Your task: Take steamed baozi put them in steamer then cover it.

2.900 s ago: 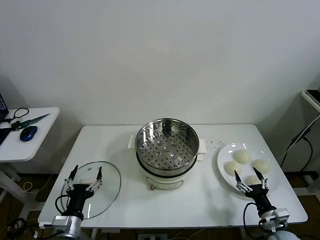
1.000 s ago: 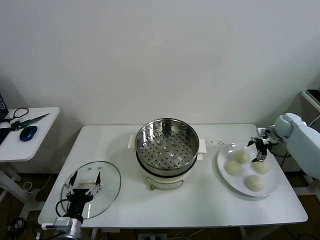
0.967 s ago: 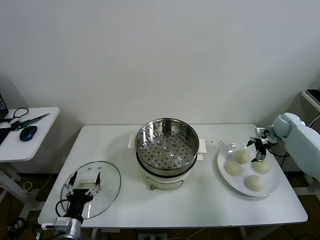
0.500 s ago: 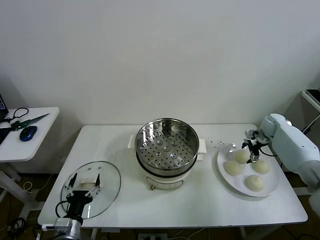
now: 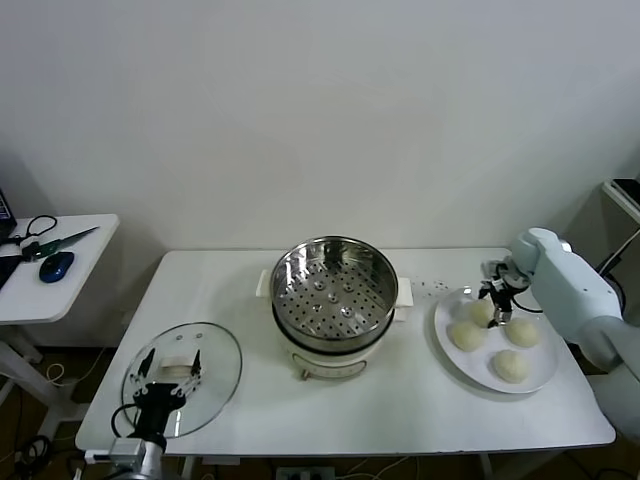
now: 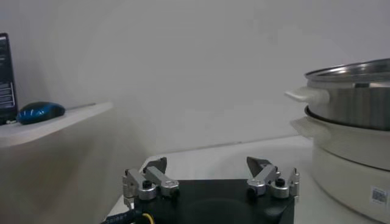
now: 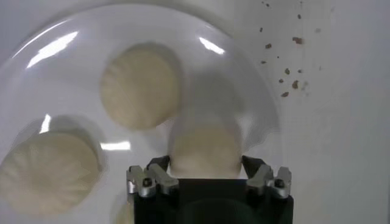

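Note:
Four cream-white baozi lie on a white plate (image 5: 441, 325) at the right. My right gripper (image 5: 496, 303) hangs over the plate's far side, open, its fingers either side of the farthest baozi (image 5: 481, 312). In the right wrist view that baozi (image 7: 204, 151) sits between the open gripper (image 7: 206, 163), with two more baozi (image 7: 141, 85) (image 7: 49, 173) beside it. The steel steamer (image 5: 335, 285) stands empty at the table's middle. The glass cover (image 5: 215, 385) lies flat at the front left. My left gripper (image 5: 167, 372) waits open above it, also shown in the left wrist view (image 6: 210, 176).
A small side table (image 5: 60, 290) at the far left holds a blue mouse (image 5: 57, 266) and scissors. Dark specks (image 5: 435, 288) dot the table between steamer and plate. The steamer's side (image 6: 356, 91) and white pot base (image 6: 353, 164) show in the left wrist view.
My right arm moved from the table's front right, swung round to the plate's far side and slid left onto the farthest baozi. My left gripper sank slightly.

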`<act>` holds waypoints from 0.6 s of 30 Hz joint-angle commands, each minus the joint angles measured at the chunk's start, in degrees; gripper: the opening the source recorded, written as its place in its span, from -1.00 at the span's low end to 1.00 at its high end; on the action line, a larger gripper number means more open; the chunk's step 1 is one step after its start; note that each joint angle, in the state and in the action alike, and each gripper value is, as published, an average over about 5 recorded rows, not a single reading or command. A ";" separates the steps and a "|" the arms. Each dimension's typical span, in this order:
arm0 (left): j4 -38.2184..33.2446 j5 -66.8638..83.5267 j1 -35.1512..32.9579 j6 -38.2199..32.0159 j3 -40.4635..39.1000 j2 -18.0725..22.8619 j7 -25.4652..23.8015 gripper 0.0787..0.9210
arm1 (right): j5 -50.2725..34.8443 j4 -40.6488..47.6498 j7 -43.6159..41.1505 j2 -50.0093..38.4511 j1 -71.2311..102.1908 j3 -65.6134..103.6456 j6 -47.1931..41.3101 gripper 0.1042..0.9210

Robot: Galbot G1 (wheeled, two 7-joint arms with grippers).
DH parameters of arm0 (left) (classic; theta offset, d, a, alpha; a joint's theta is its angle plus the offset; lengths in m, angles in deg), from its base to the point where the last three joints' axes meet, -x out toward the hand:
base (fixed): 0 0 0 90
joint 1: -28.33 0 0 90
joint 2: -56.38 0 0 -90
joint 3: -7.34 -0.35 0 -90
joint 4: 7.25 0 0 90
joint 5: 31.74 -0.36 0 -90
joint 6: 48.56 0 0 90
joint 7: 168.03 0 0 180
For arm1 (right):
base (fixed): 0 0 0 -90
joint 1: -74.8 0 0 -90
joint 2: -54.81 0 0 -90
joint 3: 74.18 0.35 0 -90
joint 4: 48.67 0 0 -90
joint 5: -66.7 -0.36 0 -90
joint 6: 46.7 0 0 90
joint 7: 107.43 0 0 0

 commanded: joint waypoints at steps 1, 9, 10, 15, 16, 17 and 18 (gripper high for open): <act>-0.05 -0.12 -0.05 -0.01 -0.04 0.06 0.00 0.77 | 1.25 1.31 -0.10 0.76 -0.27 0.65 0.24 0.51; -0.09 -0.35 -0.47 -0.19 -0.12 0.19 0.04 0.77 | -1.47 -0.66 -1.35 -0.09 -1.01 -0.40 0.34 0.41; -0.12 -0.35 -0.51 -0.19 -0.10 0.18 0.04 0.77 | -2.30 -1.34 -1.60 -0.49 -1.45 -1.19 0.45 0.41; -0.38 -0.32 -0.90 -0.23 0.02 0.20 0.07 0.77 | -9.56 -5.58 -3.56 -2.78 -7.04 -9.64 2.33 0.40; -0.44 -0.31 -1.02 -0.26 0.03 0.19 0.07 0.77 | -11.11 -6.47 -4.08 -3.13 -8.96 -12.02 2.87 0.40; -0.50 -0.27 -1.13 -0.30 0.04 0.18 0.07 0.77 | -12.44 -7.14 -4.48 -3.30 -10.83 -14.30 3.49 0.40; -0.59 -0.22 -1.25 -0.33 0.05 0.17 0.08 0.77 | -13.63 -7.72 -5.06 -3.29 -13.06 -16.56 4.51 0.40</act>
